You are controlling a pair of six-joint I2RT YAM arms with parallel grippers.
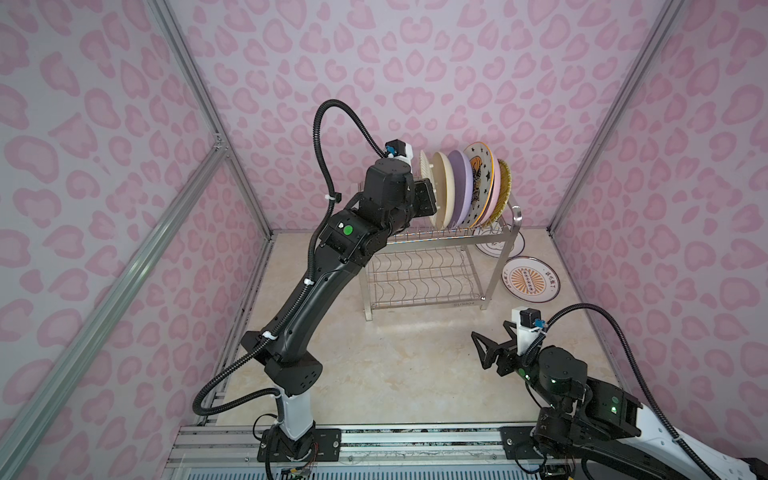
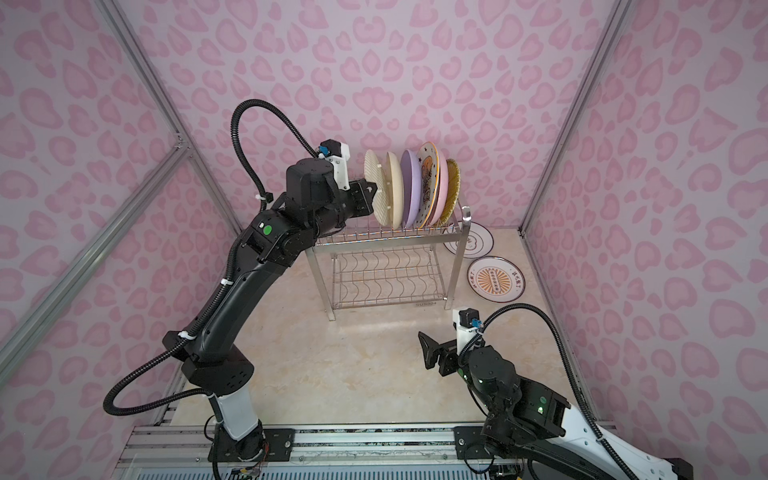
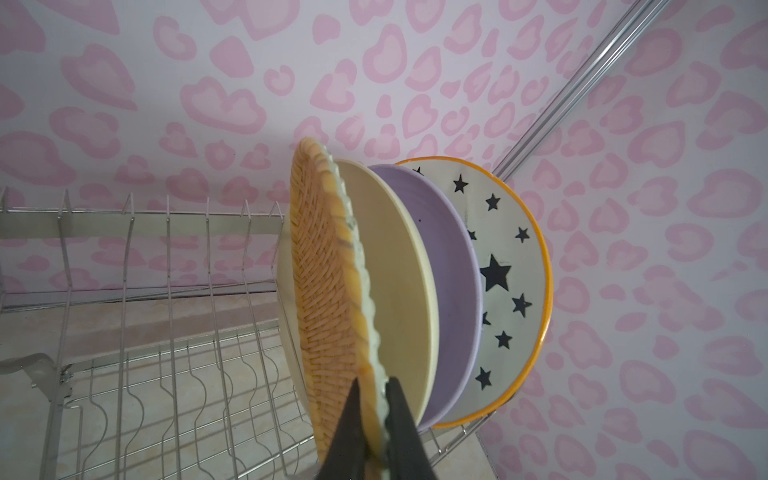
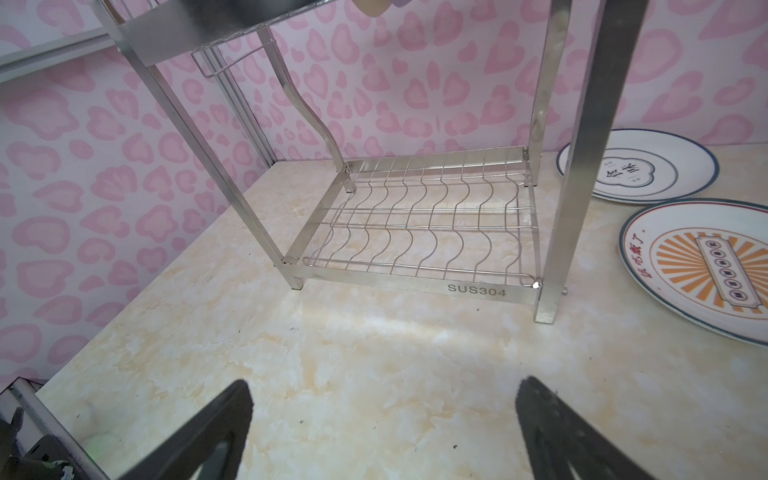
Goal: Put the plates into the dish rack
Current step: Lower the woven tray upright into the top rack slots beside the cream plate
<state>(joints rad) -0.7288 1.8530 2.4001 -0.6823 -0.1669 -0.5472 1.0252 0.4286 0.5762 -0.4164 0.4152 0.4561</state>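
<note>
Left gripper (image 3: 373, 388) is pressed together on the scalloped rim of a round tan woven wicker plate (image 3: 324, 270). It holds the plate on edge over the top tier of the shiny two-tier stainless steel wire dish rack (image 3: 166, 249). I cannot tell whether the plate's lower edge is down between prongs; my arm hides that in both top views.

Racked on edge just beside it:
- plain round cream plate (image 3: 395, 270)
- round lilac plate (image 3: 453, 270)
- white star-patterned plate with an orange rim (image 3: 511, 249)
- beyond those, in a top view, a round pink plate (image 1: 496, 189) and a second woven wicker plate (image 1: 505, 178)

Risks, as I judge them:
- If I let go before the rim drops between two prongs, the light wicker tips back over the empty prongs or slides off the tier.
- If I press sideways to seat it, I shove the cream plate and may domino the row.
- If the weave snags on a finger as I back out, the plate comes with me.
- The rack stands free on the beige marble-look tabletop (image 4: 374, 332), so a hard push could skid it.

Right gripper (image 4: 385, 382) is spread wide and empty, low over the tabletop in front of the rack and well apart from it. Two white dark-rimmed printed plates (image 4: 706, 270) lie flat on that arm's side of the rack, one partly behind a leg. A flat rim gives little to pinch, and the leg crowds the approach.
</note>
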